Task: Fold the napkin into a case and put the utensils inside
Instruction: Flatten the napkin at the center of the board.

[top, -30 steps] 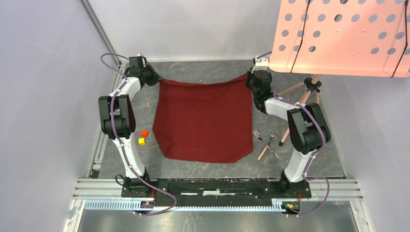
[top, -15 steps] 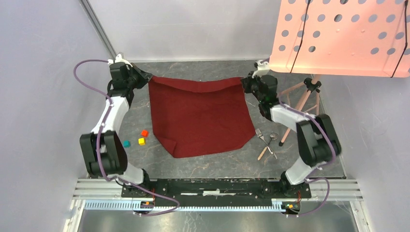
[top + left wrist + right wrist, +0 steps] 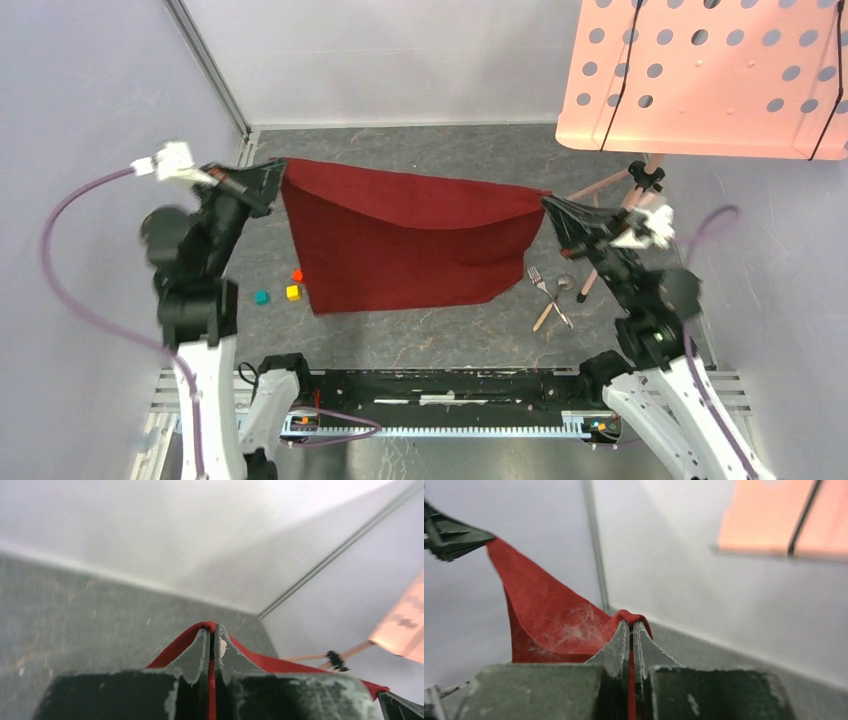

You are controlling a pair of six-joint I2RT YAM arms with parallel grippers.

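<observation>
- While the left pincer (image 3: 268,181) and right pincer (image 3: 549,202) each pinch a top corner, the napkin (image 3: 410,240) hangs stretched over the counter (image 3: 450,335); a thin corner could slip out.
- Its hanging edge may sweep the fork (image 3: 540,283) and spoon (image 3: 566,283) on the counter's right side.

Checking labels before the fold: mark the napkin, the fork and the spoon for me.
napkin (image 3: 410,250), top external view, middle of the red cloth.
fork (image 3: 536,275), top external view, the tined end.
spoon (image 3: 567,283), top external view, the bowl.
</observation>
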